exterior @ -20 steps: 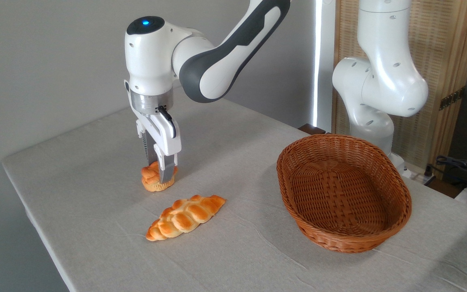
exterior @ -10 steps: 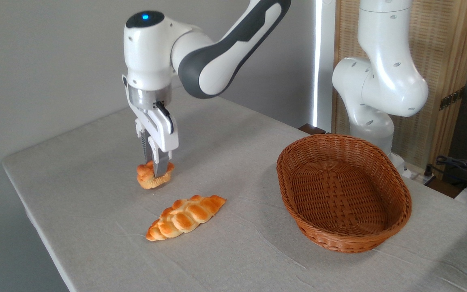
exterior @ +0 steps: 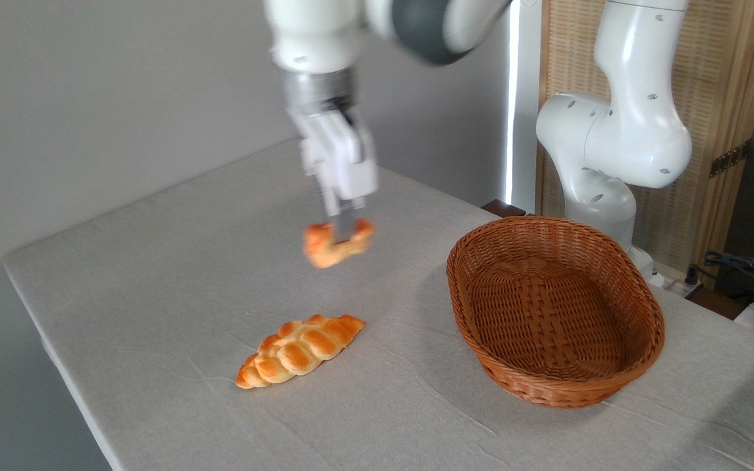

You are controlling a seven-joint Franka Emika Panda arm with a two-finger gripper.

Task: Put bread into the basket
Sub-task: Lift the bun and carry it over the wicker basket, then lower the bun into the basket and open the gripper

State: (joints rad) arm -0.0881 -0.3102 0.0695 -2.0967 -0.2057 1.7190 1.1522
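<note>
1. our hand (exterior: 345, 230) is clamped on the bread (exterior: 336, 243) – aloft over the table (exterior: 154, 275), left of the basket (exterior: 554, 311).
2. we should clear the rim (it stands high), then release low over the middle.

basket (exterior: 550, 392) interior free, braided loaf (exterior: 300, 350) below

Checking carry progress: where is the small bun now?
The bun hangs mid-picture in the tool, above the table, left of the basket, beyond the braided loaf.
</note>
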